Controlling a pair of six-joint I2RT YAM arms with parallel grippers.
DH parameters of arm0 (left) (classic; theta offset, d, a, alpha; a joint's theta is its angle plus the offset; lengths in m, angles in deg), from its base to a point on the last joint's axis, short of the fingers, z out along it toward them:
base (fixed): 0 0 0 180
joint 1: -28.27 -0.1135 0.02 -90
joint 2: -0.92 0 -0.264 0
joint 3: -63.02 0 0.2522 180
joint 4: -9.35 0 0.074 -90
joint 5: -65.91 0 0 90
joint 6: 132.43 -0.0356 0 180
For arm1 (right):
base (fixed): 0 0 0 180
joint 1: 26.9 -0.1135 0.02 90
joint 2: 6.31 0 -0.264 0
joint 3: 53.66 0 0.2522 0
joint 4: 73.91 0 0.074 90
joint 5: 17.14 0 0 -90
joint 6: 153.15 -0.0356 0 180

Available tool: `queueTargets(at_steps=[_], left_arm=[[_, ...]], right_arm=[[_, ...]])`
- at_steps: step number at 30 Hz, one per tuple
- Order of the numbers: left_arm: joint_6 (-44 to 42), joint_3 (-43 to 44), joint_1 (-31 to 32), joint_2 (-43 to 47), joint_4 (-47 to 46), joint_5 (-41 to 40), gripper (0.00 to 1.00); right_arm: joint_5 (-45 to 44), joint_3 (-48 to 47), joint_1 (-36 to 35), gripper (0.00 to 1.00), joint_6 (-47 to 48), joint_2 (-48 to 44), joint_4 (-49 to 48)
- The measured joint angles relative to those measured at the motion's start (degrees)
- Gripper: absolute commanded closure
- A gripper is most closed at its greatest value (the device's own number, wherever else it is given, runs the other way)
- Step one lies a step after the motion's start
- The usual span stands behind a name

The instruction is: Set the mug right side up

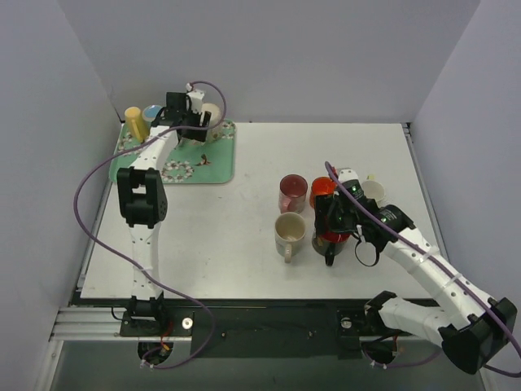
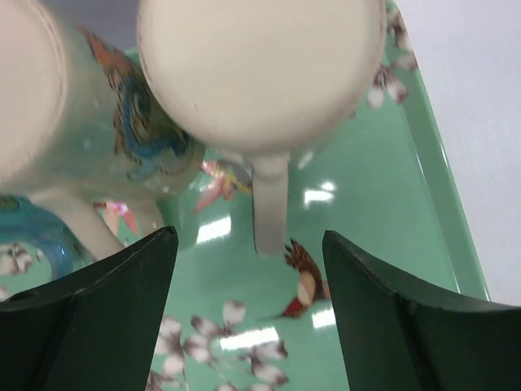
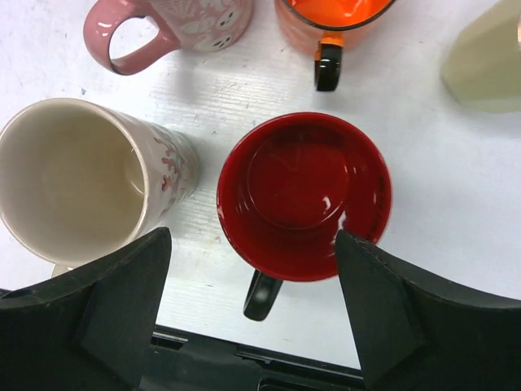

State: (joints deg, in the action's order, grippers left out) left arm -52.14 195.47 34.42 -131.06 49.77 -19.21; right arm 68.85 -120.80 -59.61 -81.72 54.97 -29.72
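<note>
Bright, even, diffuse light fills the overhead view. The white rectangular tabletop (image 1: 228, 220) is nearly washed out, and the shadows beneath the arms are faint and soft-edged. In the left wrist view the cream ceramic mug (image 2: 260, 65) sits too close to be sharp and its outline is soft. The glossy mint-green flowered tray (image 2: 366, 212) carries white rectangular glare patches. The right wrist view is crisp. The glossy red ceramic mug (image 3: 301, 187) shows small bright highlights inside, with a pale shadow beside it.
</note>
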Motion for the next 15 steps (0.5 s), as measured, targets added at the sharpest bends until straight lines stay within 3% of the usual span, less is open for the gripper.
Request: queueTargets(at_steps=[6,7,8,11,12,13,14,15], left_arm=[[-0.22,17.88,0.02,-12.68,3.13,-1.16,0.44],[-0.24,19.02,0.04,-13.79,3.56,-1.22,0.47],[-0.31,19.34,0.09,-14.45,3.72,-1.29,0.55],[-0.81,19.34,0.33,-15.58,4.35,-1.6,0.6],[-1.05,19.32,0.46,-15.8,4.39,-1.57,0.67],[-1.09,19.32,0.55,-15.93,4.39,-1.62,0.86],[-1.11,19.32,0.68,-16.04,4.42,-1.6,0.99],[-1.81,19.32,0.79,-16.11,4.59,-1.11,1.0]], right_arm=[[-3.3,0.0,-0.15,0.23,-1.31,-4.31,1.7],[-3.67,0.0,-0.33,0.23,-1.53,-4.63,1.97],[-3.96,0.0,-0.35,0.23,-1.62,-4.9,2.23],[-4.7,-0.02,-0.37,0.23,-1.99,-5.66,3.21],[-4.85,-0.07,-0.37,0.23,-2.05,-5.81,3.45],[-5.03,-0.11,-0.39,0.23,-2.19,-6.05,3.69],[-5.11,-0.11,-0.39,0.23,-2.25,-6.34,3.78],[-5.27,-0.15,-0.39,0.23,-2.36,-6.6,3.96]])
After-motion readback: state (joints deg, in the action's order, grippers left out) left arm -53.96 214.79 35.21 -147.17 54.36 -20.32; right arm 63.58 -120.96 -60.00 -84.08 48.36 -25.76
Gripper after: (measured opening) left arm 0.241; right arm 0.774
